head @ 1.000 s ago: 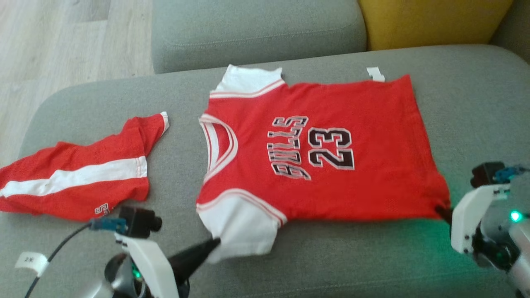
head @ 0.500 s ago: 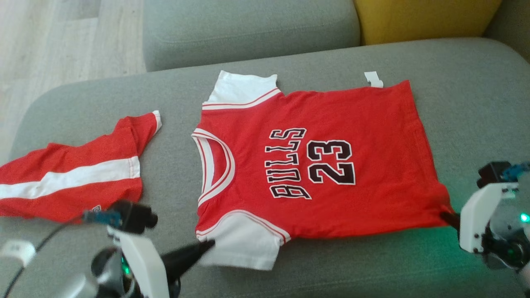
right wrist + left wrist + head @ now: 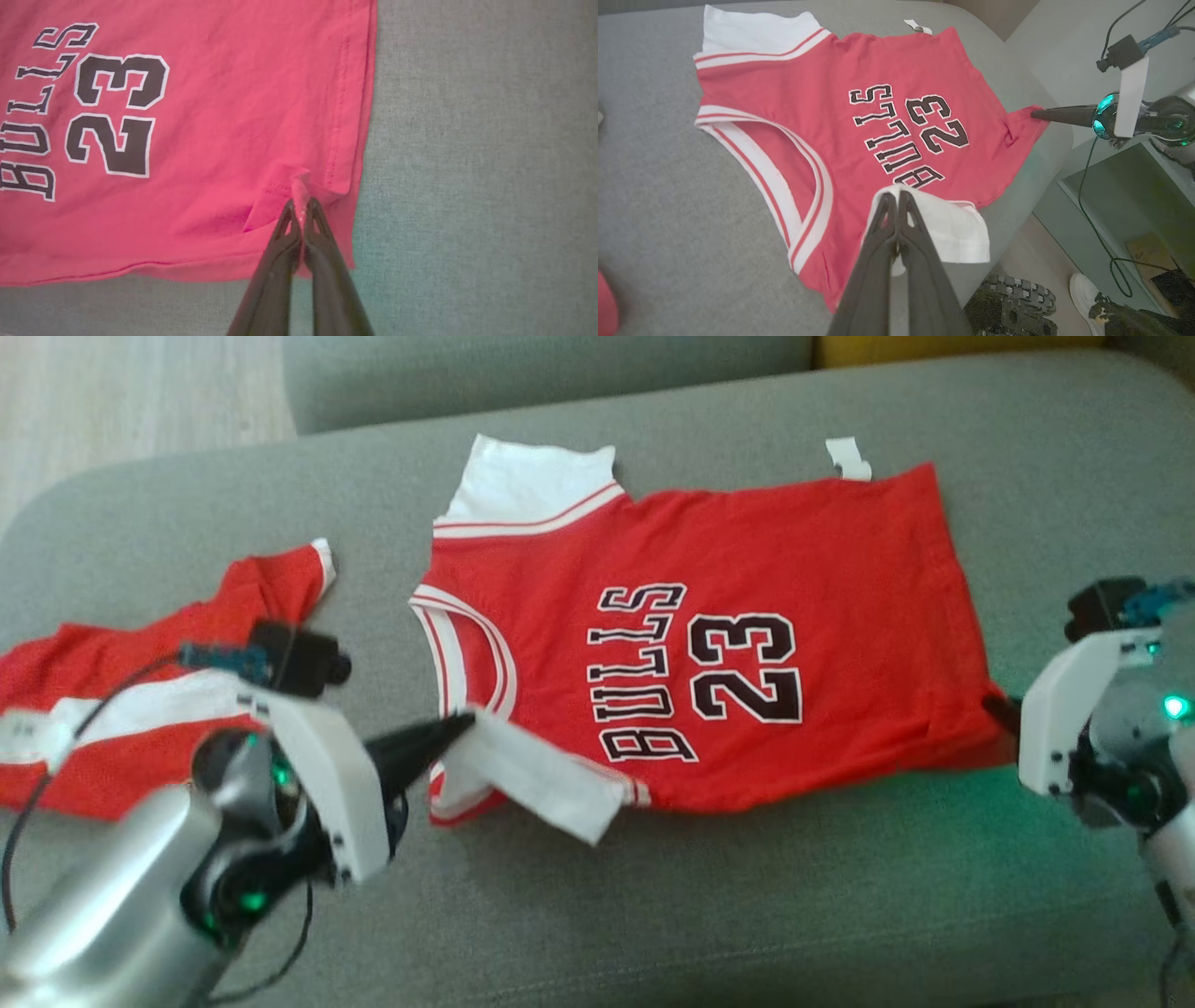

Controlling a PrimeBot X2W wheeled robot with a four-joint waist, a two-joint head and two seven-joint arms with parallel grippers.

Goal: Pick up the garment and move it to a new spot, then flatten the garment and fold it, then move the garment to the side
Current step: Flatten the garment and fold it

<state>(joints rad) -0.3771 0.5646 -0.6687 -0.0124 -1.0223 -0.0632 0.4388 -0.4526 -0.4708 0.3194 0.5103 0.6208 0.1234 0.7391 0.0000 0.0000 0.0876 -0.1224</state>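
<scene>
Head view: right fingers (image 3: 1001,709) mostly hidden, tips at jersey (image 3: 794,541) corner.

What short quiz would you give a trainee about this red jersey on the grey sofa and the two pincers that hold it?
1. True or false: the left pincer is shut on a white sleeve of the jersey.
2. Which part of the jersey does the right pincer grip? A: the collar. B: the hem corner nearest the robot. C: the sleeve farthest from the robot.
3. Fill in the blank: the number printed on the jersey, next to the word BULLS, is ___.

Key: 1 true; 2 B; 3 23.
</scene>
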